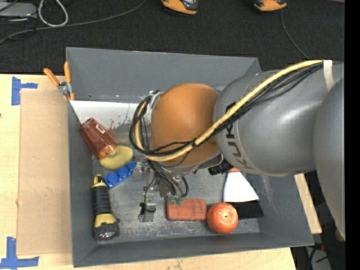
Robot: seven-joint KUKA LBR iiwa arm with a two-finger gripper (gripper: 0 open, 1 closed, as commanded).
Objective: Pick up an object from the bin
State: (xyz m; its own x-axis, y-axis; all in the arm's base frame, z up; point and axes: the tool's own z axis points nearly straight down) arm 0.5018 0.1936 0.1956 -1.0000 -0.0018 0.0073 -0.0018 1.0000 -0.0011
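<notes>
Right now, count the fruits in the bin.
2: a red apple at the view's lower right, a yellow lemon-like fruit at the left. The arm may hide more.

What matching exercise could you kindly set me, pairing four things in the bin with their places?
1 round red apple
2 black-and-yellow torch
3 blue plastic toy brick
4 shiny brown packet

A just below the yellow rounded lump
B bottom-left corner of the grey metal bin
C right of the flat red block
D topmost on the left

Pairs: 1-C, 2-B, 3-A, 4-D
</notes>
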